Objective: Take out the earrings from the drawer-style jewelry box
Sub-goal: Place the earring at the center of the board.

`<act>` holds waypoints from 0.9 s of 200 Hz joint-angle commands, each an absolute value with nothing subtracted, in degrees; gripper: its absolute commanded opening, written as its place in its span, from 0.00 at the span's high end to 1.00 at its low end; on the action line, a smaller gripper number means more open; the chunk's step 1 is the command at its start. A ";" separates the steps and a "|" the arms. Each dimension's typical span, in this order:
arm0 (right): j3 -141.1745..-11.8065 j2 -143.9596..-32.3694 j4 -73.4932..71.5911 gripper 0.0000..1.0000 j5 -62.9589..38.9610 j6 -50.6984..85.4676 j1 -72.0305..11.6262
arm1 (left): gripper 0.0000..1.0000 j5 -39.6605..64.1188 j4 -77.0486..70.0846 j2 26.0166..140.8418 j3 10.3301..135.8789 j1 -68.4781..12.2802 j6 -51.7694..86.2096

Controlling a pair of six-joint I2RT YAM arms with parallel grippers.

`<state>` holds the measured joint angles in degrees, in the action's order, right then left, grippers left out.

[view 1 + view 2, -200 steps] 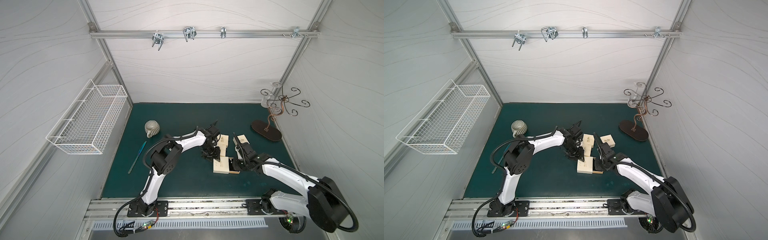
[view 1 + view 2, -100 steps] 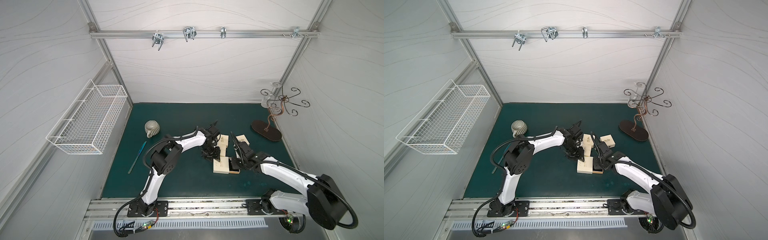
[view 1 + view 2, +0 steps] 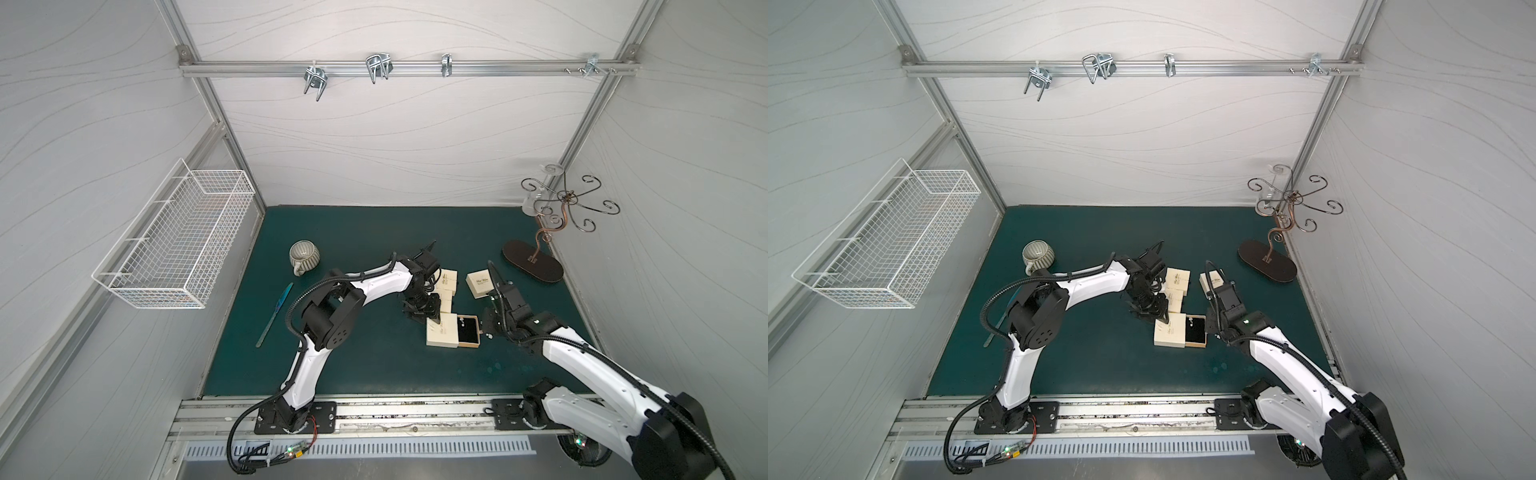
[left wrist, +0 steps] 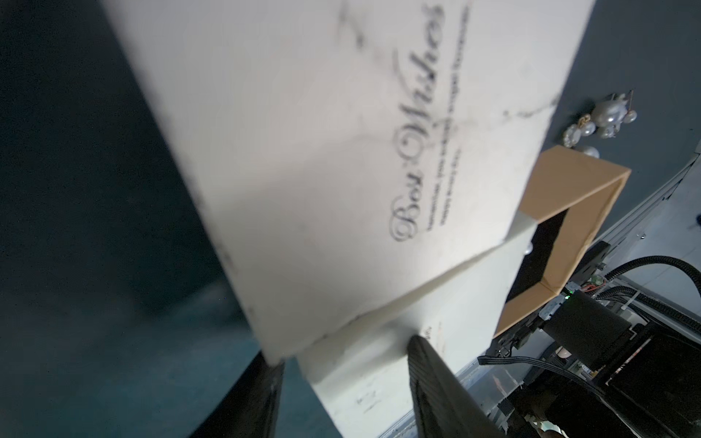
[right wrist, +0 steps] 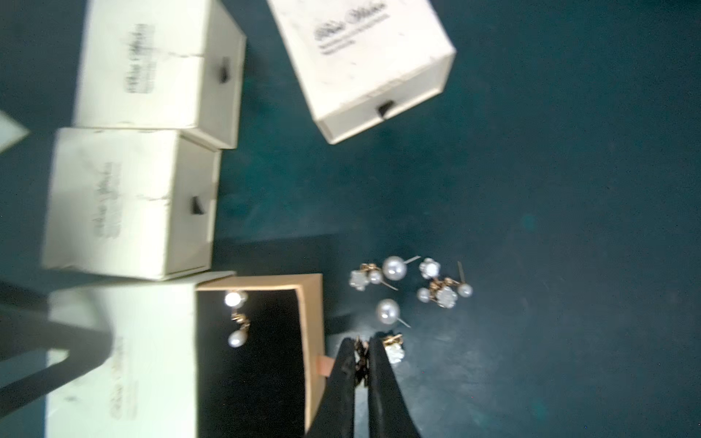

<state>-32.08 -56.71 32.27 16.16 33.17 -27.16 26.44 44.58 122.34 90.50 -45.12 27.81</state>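
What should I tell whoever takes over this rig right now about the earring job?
Left gripper: jaws apart, fingers resting against the box, steadying it.
Right gripper: jaws shut on an earring, just outside the drawer, over the mat.
Done: drawer pulled out; several earrings lie on the mat beside it.
Left: set this one down, then take out the drop earring visible in the drawer.

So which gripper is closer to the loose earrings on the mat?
Right. The right gripper is pinching one of the earrings, beside the open drawer; the left gripper rests its parted fingers on the cream sleeve, beyond the drawer.
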 commanded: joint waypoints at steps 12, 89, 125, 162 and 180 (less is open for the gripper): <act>-32.65 -62.15 35.66 0.90 12.73 35.41 -21.82 | 0.46 18.97 46.91 127.28 89.21 -45.64 27.69; -33.99 -66.14 36.13 0.72 10.70 35.34 -19.35 | 0.46 18.81 46.76 126.84 88.95 -45.90 27.55; -33.89 -61.80 32.52 0.71 10.80 33.53 -25.86 | 0.46 18.99 46.75 126.87 89.31 -46.03 27.33; -37.45 -61.16 29.89 0.68 15.30 30.55 -36.01 | 0.46 19.08 47.01 126.87 89.30 -46.28 27.07; -39.04 -64.98 29.88 0.68 12.95 30.38 -36.28 | 0.46 18.90 46.98 126.77 89.21 -46.28 27.07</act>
